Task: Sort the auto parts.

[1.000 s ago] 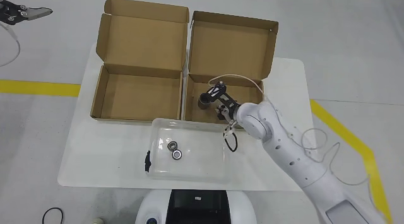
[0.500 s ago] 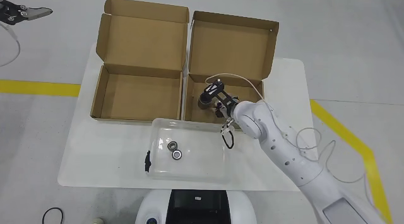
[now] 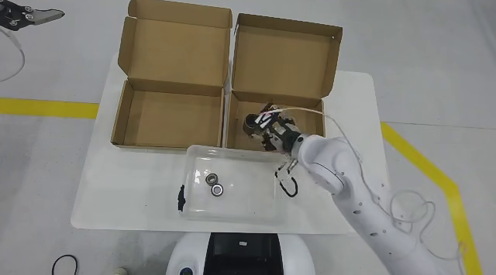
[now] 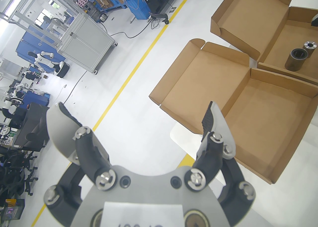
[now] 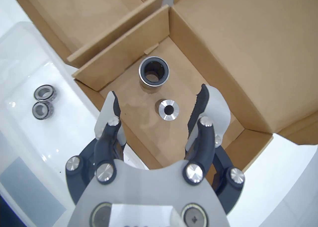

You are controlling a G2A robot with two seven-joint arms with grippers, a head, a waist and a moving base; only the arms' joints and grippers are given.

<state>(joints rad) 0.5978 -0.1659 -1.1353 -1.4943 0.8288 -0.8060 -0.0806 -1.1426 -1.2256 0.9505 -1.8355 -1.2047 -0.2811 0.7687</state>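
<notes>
Hovering above a small sleeve (image 5: 169,109) in the right-hand box (image 5: 223,27), the right gripper (image 5: 158,90) gapes wide, empty, seemingly clear of walls.

Two cardboard boxes (image 3: 167,120) (image 3: 283,62) (lids open); one tray (image 3: 248,197); two bearings (image 3: 211,176) (image 3: 218,190); one dark sleeve (image 5: 154,73); one steel bushing (image 5: 169,110); one black part (image 3: 180,196).

Two plain brown cardboard boxes (image 3: 167,116) can be seen just behind the clear tray (image 3: 248,197), all of it on a white table (image 3: 349,120). Inside the tray, two shiny silver bearings (image 5: 44,92) are spotted, and a tiny black bit (image 3: 180,197) at its left edge. Behind the tray, a dark grey sleeve (image 4: 297,59) with a silvery rim and a polished silver bushing (image 5: 162,113) are found. Yellow stripes (image 3: 46,108) are painted on the pale grey floor (image 3: 434,58).
</notes>
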